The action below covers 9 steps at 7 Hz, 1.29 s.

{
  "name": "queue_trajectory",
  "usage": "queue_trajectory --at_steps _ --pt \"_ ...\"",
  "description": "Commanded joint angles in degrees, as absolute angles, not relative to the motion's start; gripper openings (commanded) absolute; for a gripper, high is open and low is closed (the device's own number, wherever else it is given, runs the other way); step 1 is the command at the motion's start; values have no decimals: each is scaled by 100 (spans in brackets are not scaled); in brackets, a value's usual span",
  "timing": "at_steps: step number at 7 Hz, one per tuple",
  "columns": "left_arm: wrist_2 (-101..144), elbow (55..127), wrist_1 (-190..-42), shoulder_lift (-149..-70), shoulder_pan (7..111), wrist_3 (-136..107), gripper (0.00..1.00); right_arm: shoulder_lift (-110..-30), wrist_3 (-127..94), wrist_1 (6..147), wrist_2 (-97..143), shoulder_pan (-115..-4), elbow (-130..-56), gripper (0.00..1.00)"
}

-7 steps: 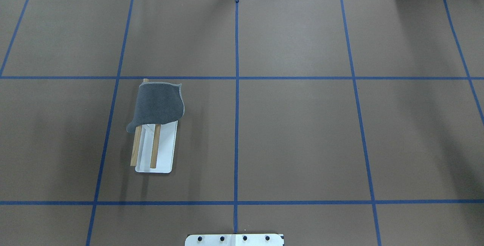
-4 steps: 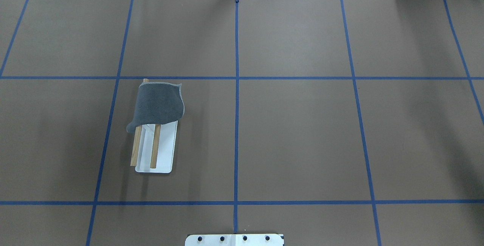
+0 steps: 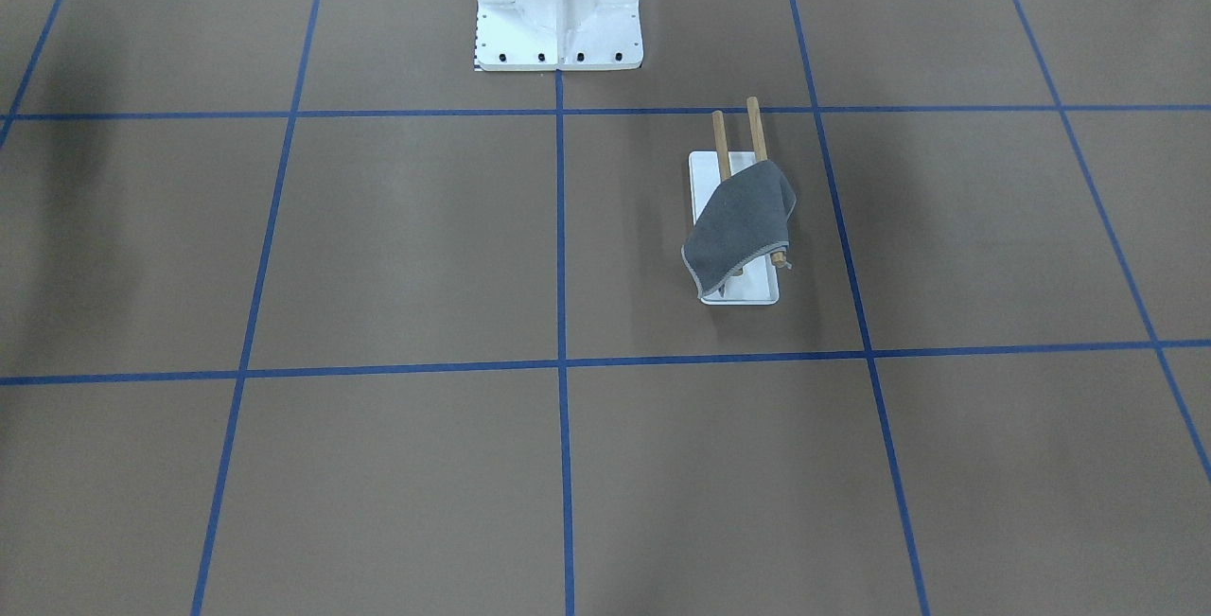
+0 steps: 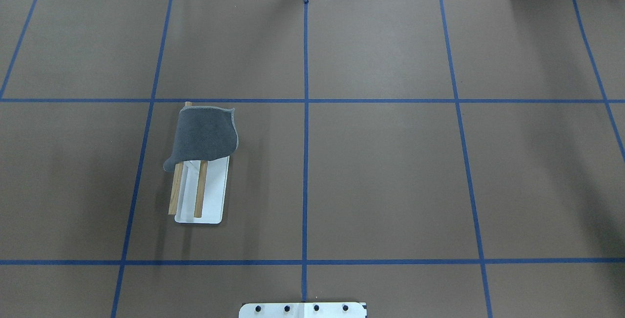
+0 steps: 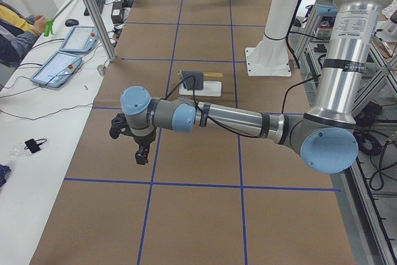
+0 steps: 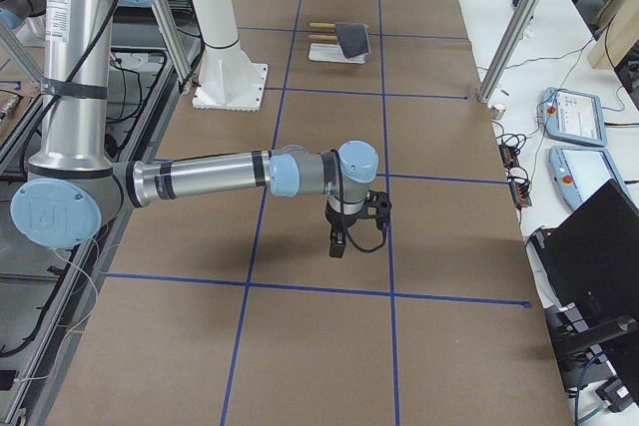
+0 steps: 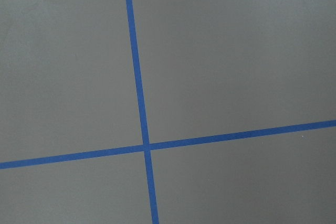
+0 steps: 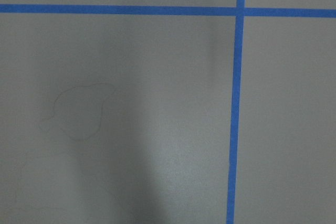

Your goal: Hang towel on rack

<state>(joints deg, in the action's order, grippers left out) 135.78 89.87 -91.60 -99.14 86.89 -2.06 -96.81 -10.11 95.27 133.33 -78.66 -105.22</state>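
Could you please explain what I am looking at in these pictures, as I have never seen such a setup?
Two robot arms stand at a brown table marked with blue tape. One camera looks down from behind the robot, one faces it, two look from the table's ends, and one sits on each wrist, seeing only table. The towel lies draped over both dowels of the rack. The left claw and right claw hang above bare table, away from the rack, with nothing visibly held; both are open.
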Motion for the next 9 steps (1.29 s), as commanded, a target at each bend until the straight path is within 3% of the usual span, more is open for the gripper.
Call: queue_trajectory --at_steps 1,9 --pt "13579 8991 -9176 -9914 8684 -185 98 -9668 -1011 9527 13333 -7866 -10521 100" --pt "13570 9000 -9624 -9861 8508 -229 98 -9624 -1011 9527 13411 -8261 -10221 100"
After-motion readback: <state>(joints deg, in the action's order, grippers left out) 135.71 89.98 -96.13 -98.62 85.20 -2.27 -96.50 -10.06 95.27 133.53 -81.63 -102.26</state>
